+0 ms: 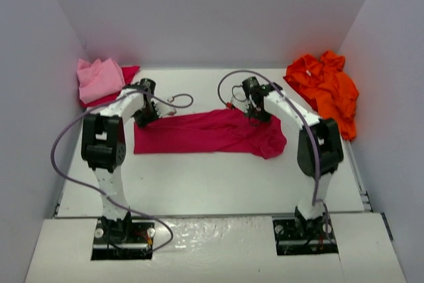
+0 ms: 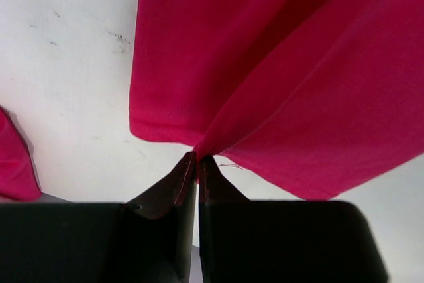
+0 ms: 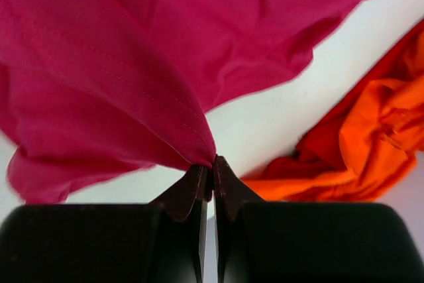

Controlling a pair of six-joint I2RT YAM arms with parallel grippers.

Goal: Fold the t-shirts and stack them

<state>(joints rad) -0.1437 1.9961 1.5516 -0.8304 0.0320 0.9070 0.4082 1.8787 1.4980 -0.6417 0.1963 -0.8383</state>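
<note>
Dark fingertips fill the bottom of both wrist views. The left claw [image 2: 197, 158] is pressed together on a gathered fold at the hem edge of the crimson t-shirt [image 2: 278, 64], with the cloth fanning away from the tips. The right claw [image 3: 212, 164] is likewise pinched tight on a bunched seam of the same shirt [image 3: 132, 51].

From above, the crimson t-shirt [image 1: 199, 134] lies stretched across the middle of the white counter [image 1: 218, 183] between the two claws. Its left end is under the left claw [image 1: 146, 112] and its rumpled right end is beside the right claw [image 1: 255, 107].

Counted: two arms, two claws, and three shirts clearly seen. One pink t-shirt [image 1: 98, 79] is crumpled in the far left corner. One orange t-shirt [image 1: 328, 91] is heaped in the far right corner, well apart from the crimson one. A strip of crimson cloth [image 1: 127, 73] shows from under the pink one; whether it is a separate shirt cannot be told.
</note>
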